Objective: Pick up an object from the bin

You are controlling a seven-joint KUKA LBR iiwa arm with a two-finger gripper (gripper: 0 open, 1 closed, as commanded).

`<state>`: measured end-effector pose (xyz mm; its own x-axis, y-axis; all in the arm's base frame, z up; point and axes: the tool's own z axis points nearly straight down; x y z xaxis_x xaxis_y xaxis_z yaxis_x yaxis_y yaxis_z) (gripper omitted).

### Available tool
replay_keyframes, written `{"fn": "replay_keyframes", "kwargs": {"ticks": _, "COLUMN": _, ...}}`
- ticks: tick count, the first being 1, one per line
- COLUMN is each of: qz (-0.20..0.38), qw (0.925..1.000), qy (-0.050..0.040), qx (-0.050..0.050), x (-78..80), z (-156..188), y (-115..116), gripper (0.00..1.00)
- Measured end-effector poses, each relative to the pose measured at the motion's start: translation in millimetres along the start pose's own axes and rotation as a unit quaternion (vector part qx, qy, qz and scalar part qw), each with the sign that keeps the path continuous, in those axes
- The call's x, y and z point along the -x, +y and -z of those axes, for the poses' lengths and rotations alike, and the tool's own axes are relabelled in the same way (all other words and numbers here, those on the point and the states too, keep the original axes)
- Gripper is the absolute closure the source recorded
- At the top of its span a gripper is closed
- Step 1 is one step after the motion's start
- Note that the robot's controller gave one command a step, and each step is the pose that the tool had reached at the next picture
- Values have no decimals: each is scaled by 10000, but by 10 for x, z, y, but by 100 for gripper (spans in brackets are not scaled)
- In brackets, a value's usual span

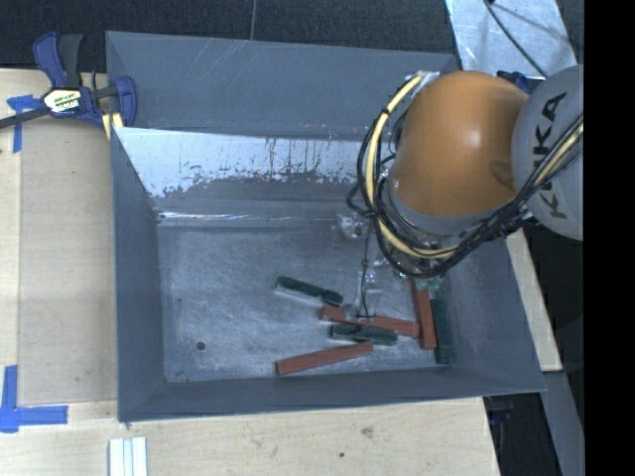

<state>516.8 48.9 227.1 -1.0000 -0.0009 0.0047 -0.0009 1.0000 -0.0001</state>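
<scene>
We count six flat, narrow sticks in the grey metal bin [139,266], three red-brown and three dark green, all on the middle and right of its floor. The lone green stick [308,290] lies farthest left, slanted, with bare floor all round it. The long red-brown stick [324,361] lies nearest the front wall, slightly tilted and close to where the floor meets that wall. Between these two is a small cluster: the short red-brown stick [382,321] lies almost flat across the view, and the middle green stick [364,334] lies just in front of it, touching or overlapping it. By the right wall, the upright red-brown stick [426,320] points from back to front, with the right-hand green stick [441,343] tight against its outer side and close to the wall. The left part of the floor and the strip along the back wall are open, so the roomy side is to the left, and the right and front are crowded. The hand [368,300] hangs below the arm's orange cover [456,147] and its looped cables, directly over the middle of the short red-brown stick, between the lone green stick and the pair by the right wall. We cannot tell whether the hand is spread or pressed together, nor whether it touches the stick.
</scene>
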Motion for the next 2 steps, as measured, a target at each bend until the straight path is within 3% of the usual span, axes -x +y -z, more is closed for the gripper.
{"fn": "replay_keyframes", "kwargs": {"ticks": 1, "qz": 1197, "qw": 9928, "qy": -5, "qx": 0, "x": 327, "z": -1545, "y": -96, "gripper": 0}}
{"fn": "replay_keyframes", "kwargs": {"ticks": 2, "qz": 1140, "qw": 9935, "qy": -44, "qx": 1, "x": 642, "z": -1563, "y": 197, "gripper": 0}}
